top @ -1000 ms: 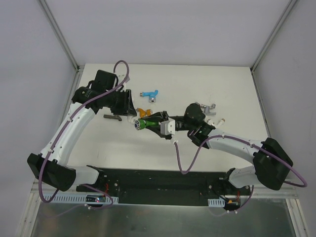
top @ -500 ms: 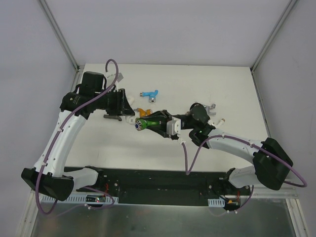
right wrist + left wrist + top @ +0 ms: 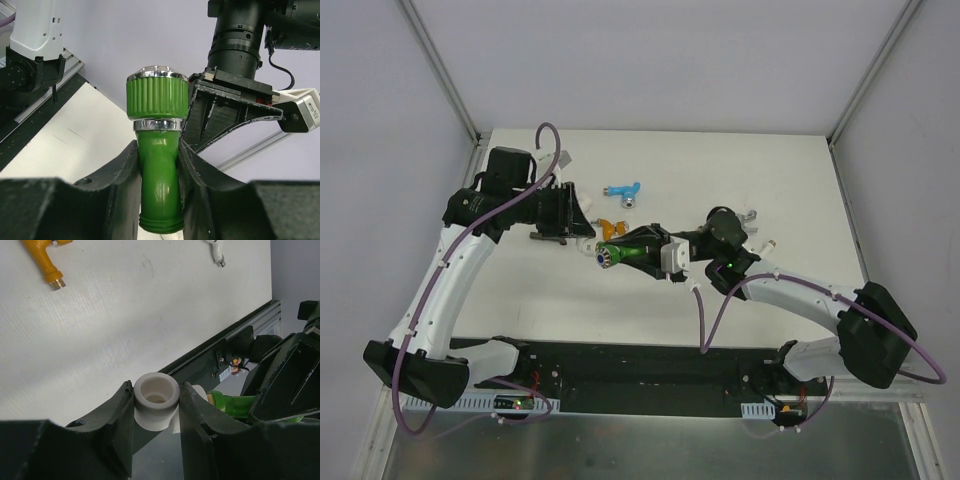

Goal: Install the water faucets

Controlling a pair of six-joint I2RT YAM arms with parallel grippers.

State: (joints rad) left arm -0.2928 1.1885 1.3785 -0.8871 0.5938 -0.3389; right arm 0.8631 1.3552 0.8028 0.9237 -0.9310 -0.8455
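White fitting, clear only from the left wrist, sits clamped in the left gripper beside the green faucet pinched in the right gripper.

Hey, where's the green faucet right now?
Top view: the green faucet is near the middle of the table, clamped in the right gripper, just right of the left gripper holding a white fitting, with the orange faucet behind it.

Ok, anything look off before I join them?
Nothing stands out. Left pincer holds the white fitting squarely, right pincer holds the green faucet, and the blue faucet and orange faucet lie loose on the table.
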